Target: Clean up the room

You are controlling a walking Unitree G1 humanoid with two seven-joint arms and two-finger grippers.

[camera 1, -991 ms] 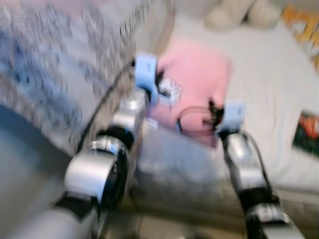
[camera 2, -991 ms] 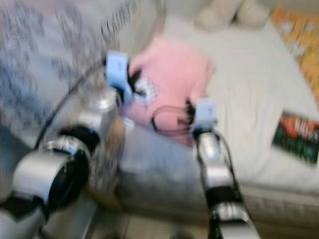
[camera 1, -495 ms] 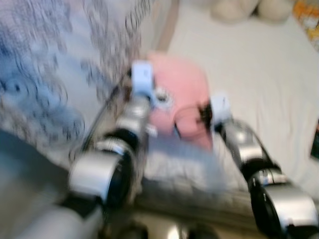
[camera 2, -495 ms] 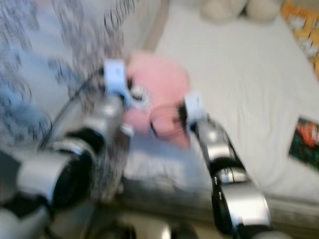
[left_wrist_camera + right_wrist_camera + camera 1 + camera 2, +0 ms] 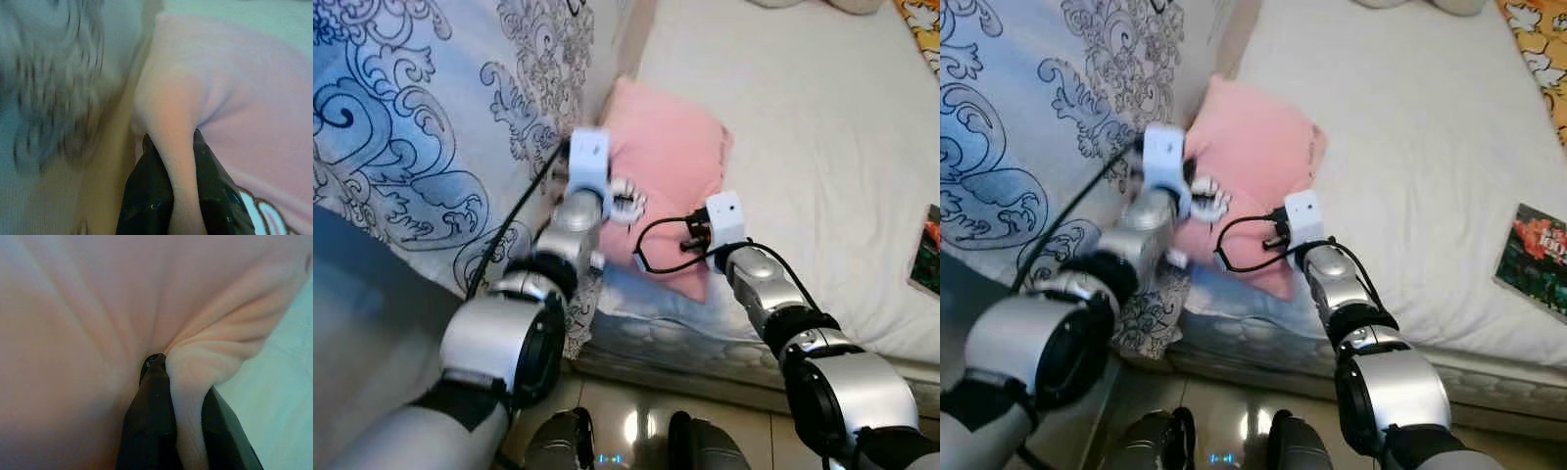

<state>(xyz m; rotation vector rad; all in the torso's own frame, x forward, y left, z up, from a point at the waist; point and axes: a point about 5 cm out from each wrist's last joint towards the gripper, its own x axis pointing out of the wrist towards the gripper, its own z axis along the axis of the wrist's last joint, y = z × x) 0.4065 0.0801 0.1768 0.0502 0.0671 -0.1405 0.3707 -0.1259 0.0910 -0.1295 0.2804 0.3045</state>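
Pink pillow [image 5: 671, 181] lies on white mattress [image 5: 822, 176] near its front edge, just beside a blue-patterned quilt [image 5: 421, 137]. Both grippers clamp it: left gripper [image 5: 171, 147] pinches a fold at the pillow's quilt-side edge, fingers [image 5: 146, 196] pressed tight on fabric; right gripper [image 5: 178, 374] likewise nipped shut on a bunched fold at the right edge. Book [image 5: 1538, 259] lies on mattress, well apart to the right. Tiled floor [image 5: 636, 411] below.
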